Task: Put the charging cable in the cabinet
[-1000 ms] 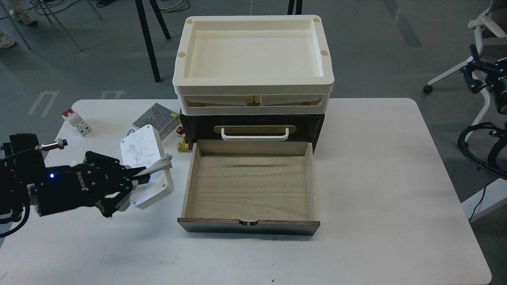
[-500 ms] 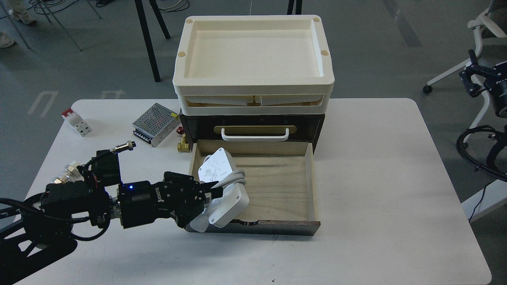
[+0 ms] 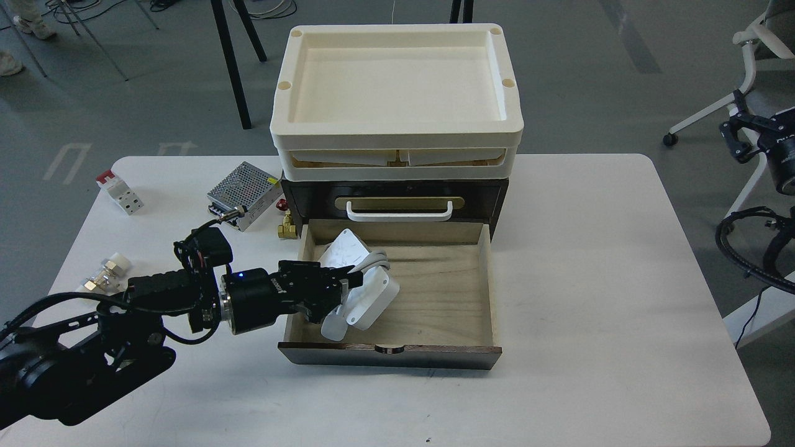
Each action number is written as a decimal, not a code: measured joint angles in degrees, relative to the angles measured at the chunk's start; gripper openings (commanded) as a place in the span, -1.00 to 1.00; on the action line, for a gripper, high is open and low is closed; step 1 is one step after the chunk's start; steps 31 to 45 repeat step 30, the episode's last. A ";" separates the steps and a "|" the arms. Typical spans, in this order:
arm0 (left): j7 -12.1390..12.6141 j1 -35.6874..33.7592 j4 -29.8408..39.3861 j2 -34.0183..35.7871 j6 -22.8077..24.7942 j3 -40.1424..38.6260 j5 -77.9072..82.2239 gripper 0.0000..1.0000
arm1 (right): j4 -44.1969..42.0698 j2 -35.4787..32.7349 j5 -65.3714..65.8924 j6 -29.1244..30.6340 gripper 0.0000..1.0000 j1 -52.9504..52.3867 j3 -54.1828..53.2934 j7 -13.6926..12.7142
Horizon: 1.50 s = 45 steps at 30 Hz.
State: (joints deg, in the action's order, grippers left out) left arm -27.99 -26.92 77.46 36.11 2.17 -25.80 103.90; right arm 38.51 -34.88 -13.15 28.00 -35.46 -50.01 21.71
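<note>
The charging cable point(image 3: 366, 282) is a flat white slab with a white cord wound round its middle. My left gripper point(image 3: 340, 290) is shut on it and holds it tilted inside the left part of the open drawer point(image 3: 435, 298). The drawer belongs to the cabinet point(image 3: 497, 198), a small dark-brown chest with a white handle point(image 3: 399, 214) on a gold plate. The drawer has a pale wood interior. My right gripper point(image 3: 742, 133) shows small and dark at the far right edge, off the table.
Cream plastic trays point(image 3: 397, 93) are stacked on top of the cabinet. A silver perforated metal box point(image 3: 243, 186) and a white-and-red block point(image 3: 121, 192) lie at the back left. Small brass and white fittings point(image 3: 105, 273) lie at the left edge. A brass part point(image 3: 287, 225) sits beside the cabinet.
My left gripper has carried the charging cable rightwards from the table's left side over the drawer's left wall and down into the drawer. The right gripper has shifted only slightly.
</note>
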 measured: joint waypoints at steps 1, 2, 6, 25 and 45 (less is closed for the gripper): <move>0.00 -0.09 -0.02 -0.70 -0.12 -0.28 -1.08 0.96 | 0.05 0.00 0.00 0.00 1.00 0.02 0.00 0.00; 0.00 -0.17 -0.03 -1.46 -0.23 -0.40 -2.43 0.98 | 0.10 0.00 -0.01 0.00 1.00 0.03 -0.01 0.00; -0.01 -0.42 0.05 -3.04 -0.42 -1.45 -8.78 0.99 | 0.20 0.14 -0.05 0.00 1.00 0.05 -0.27 0.01; -0.01 -2.67 -8.54 16.84 25.08 -15.13 -75.39 0.99 | 18.19 -3.77 0.28 0.00 1.00 -0.06 -1.16 0.21; -0.01 -7.28 -17.81 11.31 25.82 -20.23 -88.02 0.99 | 24.70 -3.55 0.79 0.00 1.00 1.68 -0.89 0.20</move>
